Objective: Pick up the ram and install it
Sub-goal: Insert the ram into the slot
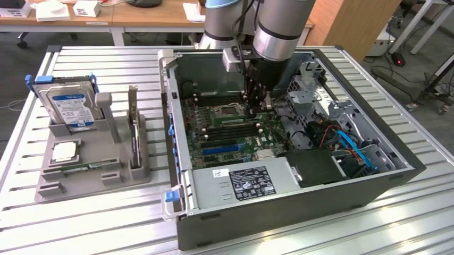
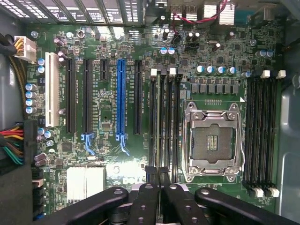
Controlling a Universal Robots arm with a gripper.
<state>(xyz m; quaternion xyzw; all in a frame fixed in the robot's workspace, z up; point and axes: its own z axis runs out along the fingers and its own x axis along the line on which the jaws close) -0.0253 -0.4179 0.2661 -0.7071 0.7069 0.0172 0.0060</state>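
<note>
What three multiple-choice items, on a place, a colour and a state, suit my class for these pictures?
1. Where is the gripper? A beside the computer case; B inside it, above the motherboard; C on the floor.
2. The hard drive has a label that is: A red; B blue; C yellow.
3. The processor socket is: A bare; B under a fan; C taped over.
Answers: B, it hangs within the case walls over the board; B, blue print shows on the silver drive; A, its contacts lie exposed.
</note>
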